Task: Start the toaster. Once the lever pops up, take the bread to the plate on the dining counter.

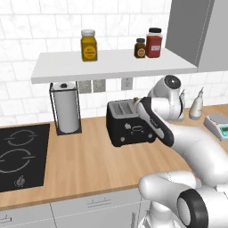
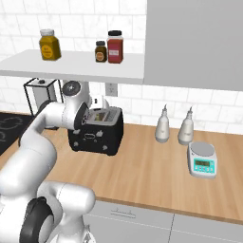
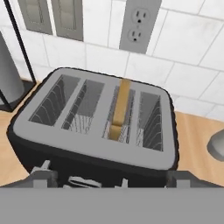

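Gripper (image 3: 109, 178) hovers over toaster (image 3: 94, 127) front, fingertips far apart, open, holding nothing. Bread (image 3: 120, 107) stands in third slot, at 12 o'clock from gripper. Step looks like starting toaster; next: press front lever down.

Both base views behind arm, looking forward and down over bench (image 1: 89, 156); left one from left, right one from right. Shared: toaster (image 1: 129, 122), wall shelf (image 1: 111, 64). Hand view close above toaster, facing wall outlet (image 3: 139, 24).
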